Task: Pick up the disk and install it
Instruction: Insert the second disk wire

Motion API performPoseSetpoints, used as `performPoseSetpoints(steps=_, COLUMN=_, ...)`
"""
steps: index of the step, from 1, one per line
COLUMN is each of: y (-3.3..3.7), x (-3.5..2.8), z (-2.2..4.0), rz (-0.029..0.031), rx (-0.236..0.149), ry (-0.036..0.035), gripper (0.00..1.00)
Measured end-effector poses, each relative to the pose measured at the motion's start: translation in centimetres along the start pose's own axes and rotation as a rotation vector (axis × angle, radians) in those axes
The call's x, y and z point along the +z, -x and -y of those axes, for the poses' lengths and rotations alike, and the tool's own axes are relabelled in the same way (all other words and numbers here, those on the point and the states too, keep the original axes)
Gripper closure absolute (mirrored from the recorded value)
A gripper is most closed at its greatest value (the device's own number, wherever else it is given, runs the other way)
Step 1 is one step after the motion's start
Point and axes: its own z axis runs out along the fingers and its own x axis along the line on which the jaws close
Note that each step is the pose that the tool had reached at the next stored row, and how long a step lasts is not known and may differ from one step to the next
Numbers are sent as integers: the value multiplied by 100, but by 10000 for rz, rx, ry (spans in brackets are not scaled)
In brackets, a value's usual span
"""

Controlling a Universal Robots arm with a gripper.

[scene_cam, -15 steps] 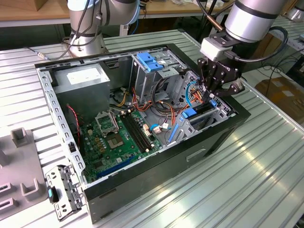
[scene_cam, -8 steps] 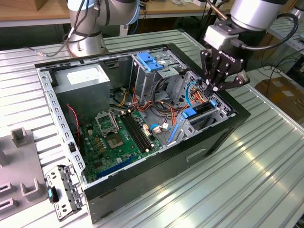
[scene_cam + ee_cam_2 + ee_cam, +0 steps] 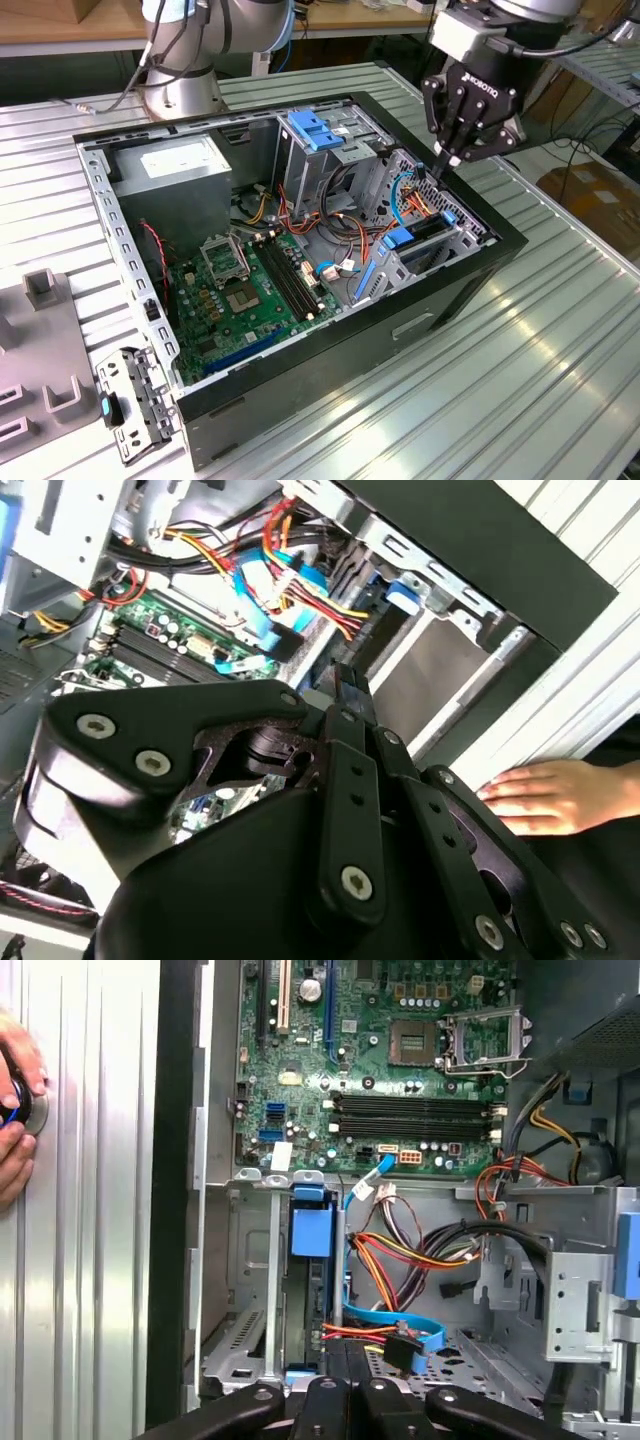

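In the exterior view we see the open computer case (image 3: 300, 400) lying on the ribbed metal table (image 3: 520, 380), its green motherboard (image 3: 245, 290) facing up and the grey power supply (image 3: 185, 170) at the far end. The disk (image 3: 420, 238) sits on edge in the drive bay near the case wall at the exterior view's right. The first wrist view looks straight down on that bay and its blue rail. The gripper (image 3: 441, 168) hangs just above this bay, pointing down and slightly tilted, its fingers drawn narrow together with nothing between them. The second wrist view adds a person's hand (image 3: 545, 795) resting flat on the table beside the case.
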Motion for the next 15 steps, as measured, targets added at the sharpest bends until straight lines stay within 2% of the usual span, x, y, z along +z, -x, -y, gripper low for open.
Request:
performPoseSetpoints(steps=3, y=129, x=-8, z=10, rz=-121, rx=-6, ry=115, gripper=89)
performPoseSetpoints(steps=5, y=199, x=-11, z=18, rz=-185, rx=-9, ry=187, gripper=89)
performPoseSetpoints(steps=7, y=253, x=-13, z=27, rz=-282, rx=-11, ry=261, gripper=89)
performPoseSetpoints(steps=8, y=282, x=-14, z=33, rz=-422, rx=-12, ry=294, gripper=89)
performPoseSetpoints(steps=9, y=323, x=-12, z=38, rz=-683, rx=-9, ry=316, gripper=89)
performPoseSetpoints(steps=10, y=371, x=-7, z=42, rz=-894, rx=-7, ry=331, gripper=89)
performPoseSetpoints(steps=11, y=415, x=-1, z=46, rz=-991, rx=-6, ry=337, gripper=89)
performPoseSetpoints(steps=12, y=452, x=8, z=49, rz=-1037, rx=-7, ry=342, gripper=89)
performPoseSetpoints(steps=13, y=485, x=31, z=52, rz=-1047, rx=-7, ry=348, gripper=89)
performPoseSetpoints(steps=15, y=503, x=67, z=54, rz=-1072, rx=-7, ry=351, gripper=89)
